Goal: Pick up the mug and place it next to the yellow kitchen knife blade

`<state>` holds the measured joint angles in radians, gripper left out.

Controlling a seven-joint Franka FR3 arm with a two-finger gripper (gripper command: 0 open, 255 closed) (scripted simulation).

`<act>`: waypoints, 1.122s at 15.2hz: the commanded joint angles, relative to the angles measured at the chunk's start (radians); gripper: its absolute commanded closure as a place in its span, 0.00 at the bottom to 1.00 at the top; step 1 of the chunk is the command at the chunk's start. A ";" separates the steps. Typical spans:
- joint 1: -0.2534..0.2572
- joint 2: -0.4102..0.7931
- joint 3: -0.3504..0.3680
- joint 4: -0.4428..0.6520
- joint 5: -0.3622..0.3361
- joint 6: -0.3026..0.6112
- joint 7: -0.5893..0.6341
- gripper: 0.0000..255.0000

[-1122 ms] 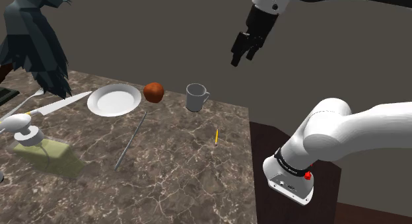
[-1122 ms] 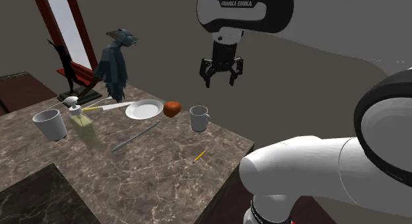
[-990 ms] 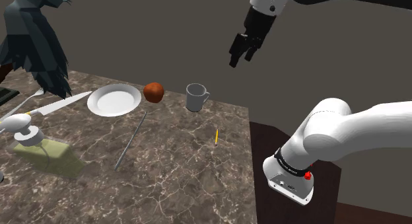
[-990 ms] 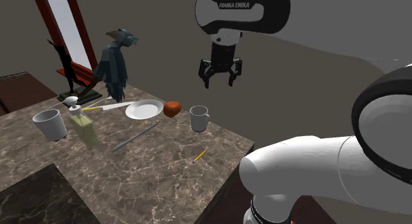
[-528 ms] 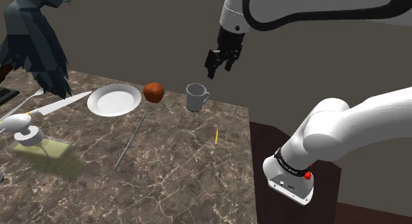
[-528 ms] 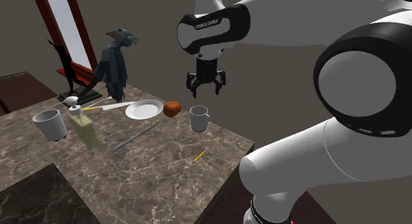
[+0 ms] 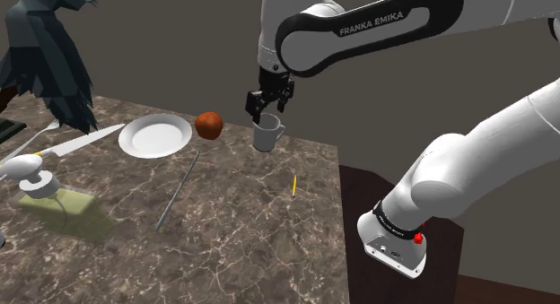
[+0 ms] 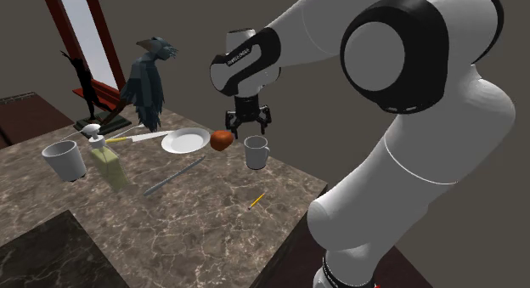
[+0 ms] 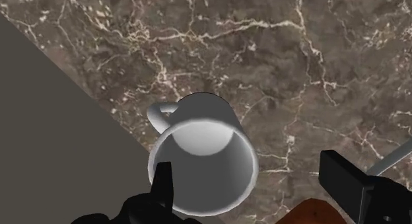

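A grey-white mug [image 7: 266, 133] [image 8: 256, 152] stands upright near the marble table's far edge, its handle toward the edge. My black gripper [image 7: 266, 106] [image 8: 247, 121] hangs open just above its rim, touching nothing. In the wrist view the mug [image 9: 201, 150] sits below and between the spread fingers [image 9: 164, 183], closer to one of them, and the gripper [image 9: 251, 168] holds nothing. A long knife [image 7: 79, 144] [image 8: 138, 138], white with a yellow part, lies beyond the plate, far from the mug.
A white plate [image 7: 154, 136] and a red-brown apple [image 7: 209, 125] lie beside the mug. A grey rod [image 7: 178, 190], a small yellow stick [image 7: 293, 185], a soap dispenser [image 7: 54, 199], a second cup [image 8: 65, 159] and a bird statue [image 7: 45, 51] share the table.
The gripper has come down and toward the shoulder view's left, from high beside the table to just over the mug. It stayed open. Nothing on the table moved.
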<state>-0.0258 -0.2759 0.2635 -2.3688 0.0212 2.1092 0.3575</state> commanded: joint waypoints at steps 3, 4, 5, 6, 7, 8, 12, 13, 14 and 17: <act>-0.008 0.139 0.032 0.045 -0.057 0.070 0.075 0.00; -0.008 0.146 0.032 0.038 -0.059 0.084 0.077 0.00; -0.009 0.153 0.033 0.031 -0.062 0.098 0.079 0.00; -0.010 0.161 0.033 0.024 -0.065 0.112 0.081 0.00; -0.010 0.168 0.033 0.018 -0.069 0.126 0.084 0.00; -0.011 0.176 0.033 0.011 -0.072 0.140 0.086 0.00; -0.013 0.198 0.034 -0.004 -0.082 0.176 0.093 0.00; -0.013 0.198 0.034 -0.004 -0.082 0.176 0.093 0.00; -0.013 0.198 0.034 -0.004 -0.082 0.176 0.093 0.00; -0.013 0.198 0.034 -0.004 -0.082 0.176 0.093 0.00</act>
<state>-0.0386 -0.0785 0.2972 -2.3731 -0.0607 2.2846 0.4505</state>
